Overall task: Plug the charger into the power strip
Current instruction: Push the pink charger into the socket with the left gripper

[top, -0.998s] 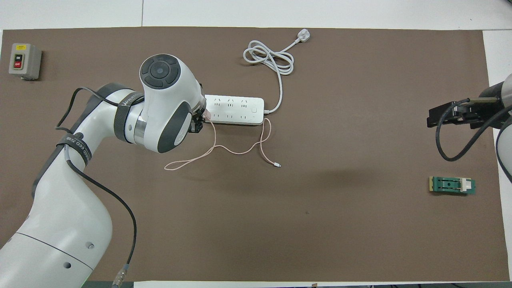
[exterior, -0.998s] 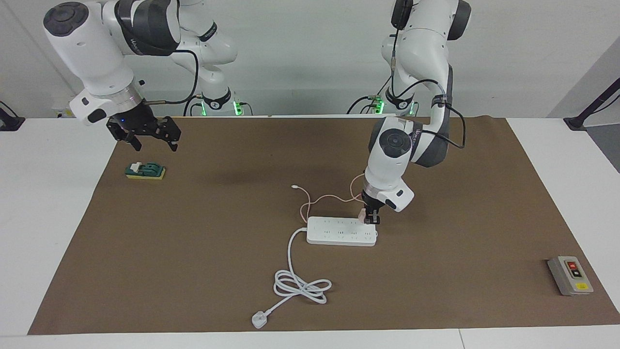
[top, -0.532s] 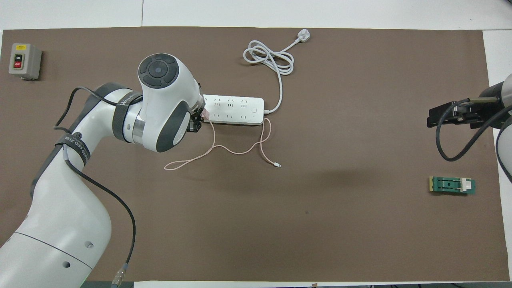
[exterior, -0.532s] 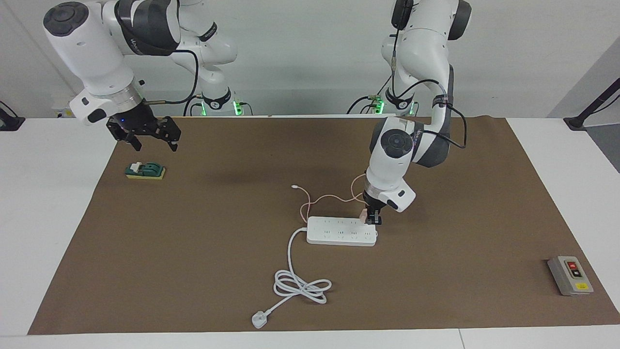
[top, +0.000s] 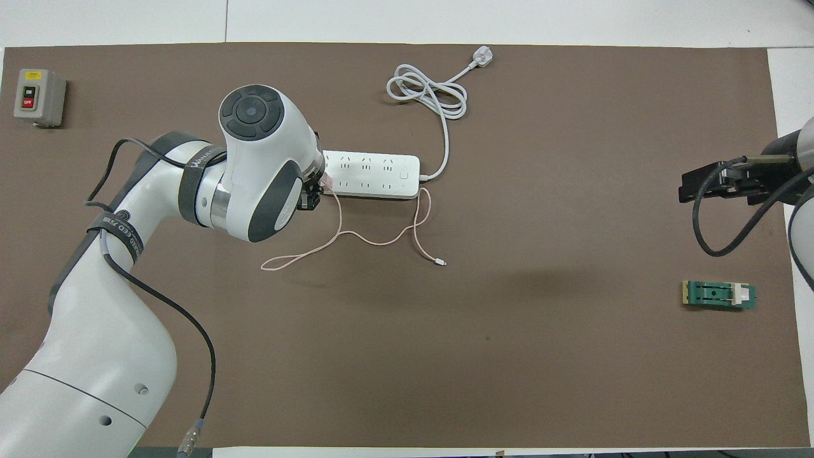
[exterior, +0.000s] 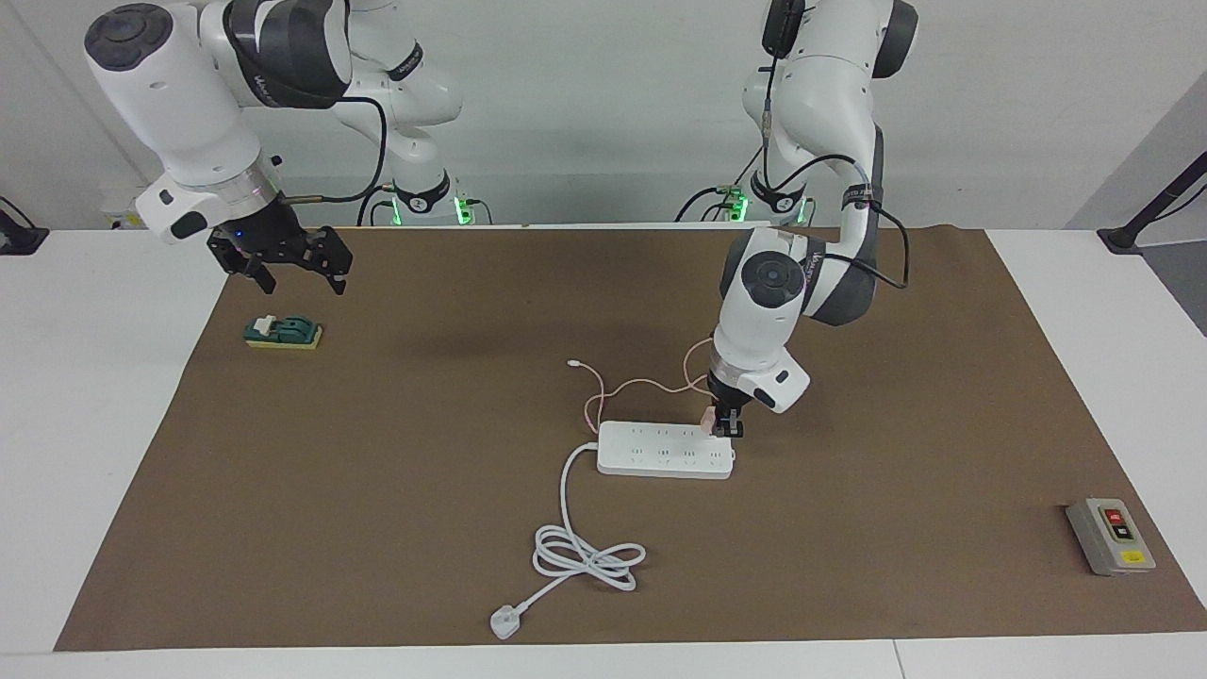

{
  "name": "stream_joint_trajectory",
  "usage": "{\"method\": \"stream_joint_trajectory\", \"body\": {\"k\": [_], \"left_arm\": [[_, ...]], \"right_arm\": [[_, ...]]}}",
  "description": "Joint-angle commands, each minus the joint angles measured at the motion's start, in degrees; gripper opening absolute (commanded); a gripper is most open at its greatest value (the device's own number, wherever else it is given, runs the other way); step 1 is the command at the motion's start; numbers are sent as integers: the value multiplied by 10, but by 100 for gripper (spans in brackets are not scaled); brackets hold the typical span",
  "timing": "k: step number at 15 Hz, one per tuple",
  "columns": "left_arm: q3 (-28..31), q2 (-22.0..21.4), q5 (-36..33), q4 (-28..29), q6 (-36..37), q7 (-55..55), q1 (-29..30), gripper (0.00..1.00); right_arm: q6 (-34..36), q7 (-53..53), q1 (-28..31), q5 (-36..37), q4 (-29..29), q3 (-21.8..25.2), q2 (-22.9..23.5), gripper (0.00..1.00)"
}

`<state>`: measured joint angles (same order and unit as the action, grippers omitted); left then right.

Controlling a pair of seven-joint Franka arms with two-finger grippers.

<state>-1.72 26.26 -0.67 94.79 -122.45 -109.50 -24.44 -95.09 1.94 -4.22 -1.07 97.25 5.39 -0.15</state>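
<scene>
The left gripper [exterior: 725,426] is clenching the small pale pink cube-shaped charger [exterior: 707,415] and is holding it down at the end of the long flat white plastic power strip [exterior: 660,450] that points toward the left arm's end of the table, at the row of sockets nearer the robots. In the overhead view the charger's thin pink cable [top: 356,235] is trailing off toward six o'clock and curling to its small white connector [top: 442,262] at about five o'clock. Whether the prongs are fully seated cannot be told; judging by the pose, insertion is in hand, with pressing home and letting go left. The right gripper [exterior: 289,261] is waiting, fingers spread and empty, above the green block on a yellow base [exterior: 283,332]. Compared with a second ago, the left wrist has shifted only slightly.
</scene>
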Motion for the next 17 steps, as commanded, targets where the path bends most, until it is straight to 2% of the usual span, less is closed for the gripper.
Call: {"method": "stream_joint_trajectory", "body": {"k": [1, 17], "left_arm": [[5, 19, -7, -1, -9, -7, -1, 0], [6, 20, -22, 13, -20, -7, 8, 0]], "right_arm": [[5, -12, 7, 5, 2, -5, -5, 100], [5, -12, 7, 5, 2, -4, -5, 100]]}}
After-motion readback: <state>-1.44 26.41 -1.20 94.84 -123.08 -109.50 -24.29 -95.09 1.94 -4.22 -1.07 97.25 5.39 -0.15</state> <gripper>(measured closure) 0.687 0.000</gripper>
